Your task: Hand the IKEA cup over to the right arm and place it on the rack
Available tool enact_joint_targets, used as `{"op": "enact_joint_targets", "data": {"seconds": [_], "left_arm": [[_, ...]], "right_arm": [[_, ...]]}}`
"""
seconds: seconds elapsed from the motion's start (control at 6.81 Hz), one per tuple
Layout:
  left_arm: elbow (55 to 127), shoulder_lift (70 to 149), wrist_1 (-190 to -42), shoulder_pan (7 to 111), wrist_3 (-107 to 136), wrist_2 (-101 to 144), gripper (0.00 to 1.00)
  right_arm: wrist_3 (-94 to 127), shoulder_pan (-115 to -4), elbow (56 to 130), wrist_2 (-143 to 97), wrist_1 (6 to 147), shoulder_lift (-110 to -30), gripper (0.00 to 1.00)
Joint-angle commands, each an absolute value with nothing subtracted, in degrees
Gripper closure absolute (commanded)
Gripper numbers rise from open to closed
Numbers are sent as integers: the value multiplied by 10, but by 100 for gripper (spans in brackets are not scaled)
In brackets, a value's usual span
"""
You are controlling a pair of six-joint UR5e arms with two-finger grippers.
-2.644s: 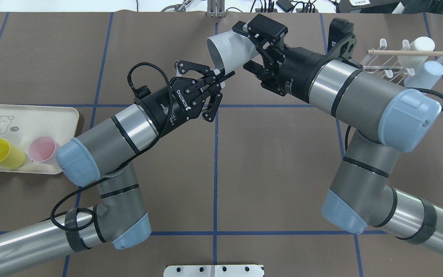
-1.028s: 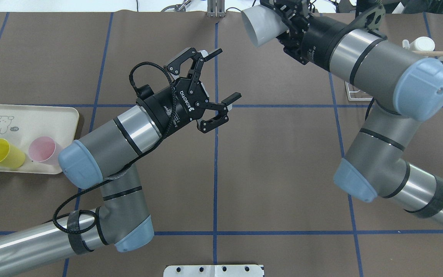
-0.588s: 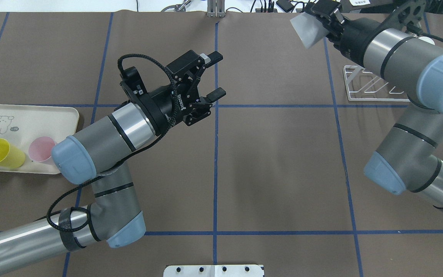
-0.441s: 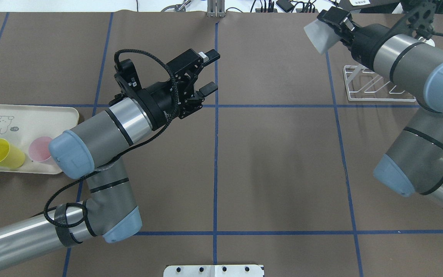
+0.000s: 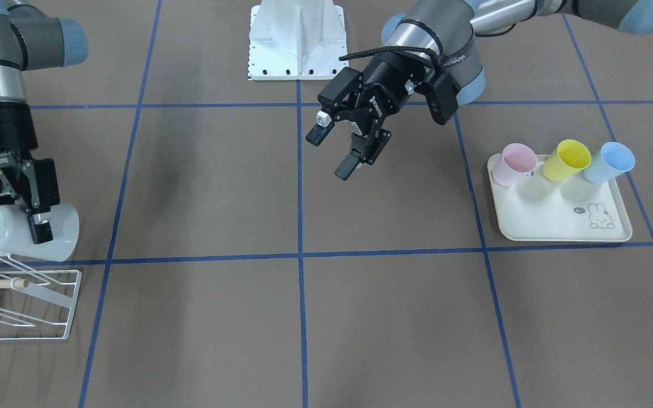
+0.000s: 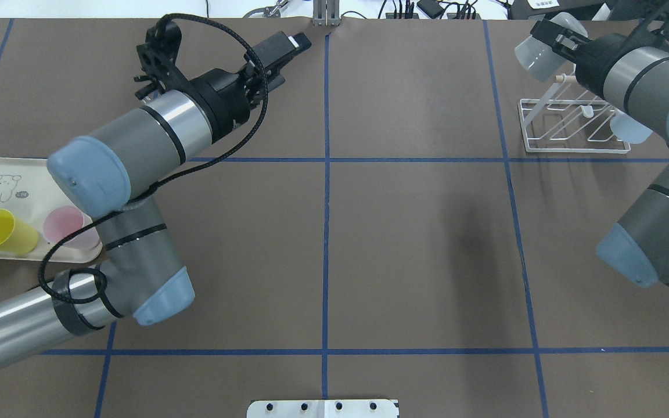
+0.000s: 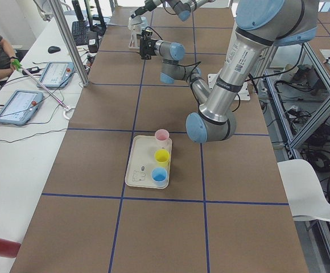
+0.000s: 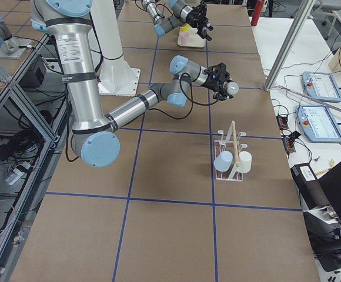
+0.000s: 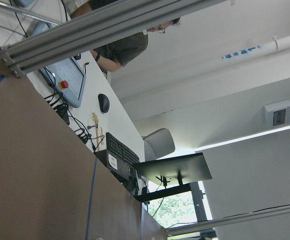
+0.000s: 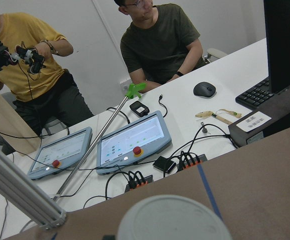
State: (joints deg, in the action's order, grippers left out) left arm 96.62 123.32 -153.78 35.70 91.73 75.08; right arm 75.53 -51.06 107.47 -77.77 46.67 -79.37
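Right claw (image 5: 19,220) is clamped on the white cup (image 5: 61,233), fingers closed on its wall. The cup lies about on its side in the air. It sits over the near corner of the rack (image 5: 70,309) and is on no prong. In the overhead view the white cup (image 6: 533,53) is at the far right of the desk (image 5: 389,317), beside the rack (image 6: 572,150). The right-side view shows it clear of the rack's wires.

Rack holds a wooden dowel (image 8: 233,143), a light blue cup (image 8: 222,161) and a second white cup (image 8: 246,160).

Left claw (image 5: 331,152) is wide open and holds nothing. It hangs over the middle of the desk, well apart from the white cup.

Cream tray (image 5: 559,221) is on the left arm's side. A pink cup (image 5: 516,164), yellow cup (image 5: 570,161) and blue cup (image 5: 610,163) stand upright along its edge nearest the robot.

Right wrist view shows only a blurred white round edge of the white cup (image 10: 175,220) at the bottom. Two seated people and a white side table with tablets are behind it.
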Motion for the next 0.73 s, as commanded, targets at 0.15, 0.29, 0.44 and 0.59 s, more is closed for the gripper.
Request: {"op": "enact_joint_targets", "data": {"seconds": [0.15,0.29,0.44,0.59], "left_arm": [[973,1193,-1442,529,722,944,1],[971,1162,-1424,595,645,1021,0],[965,1124,-1422,654,556,1087,0],[962,1075,-1421,698,469,1142,0]], "right_arm": [[657,-533,1070,-776,490,-813,100],[613,-538,1072,-776,488,-830,100],[563,-541,1074,-773,485,-848,100],[542,-543,1074,-762,482,-859,100]]}}
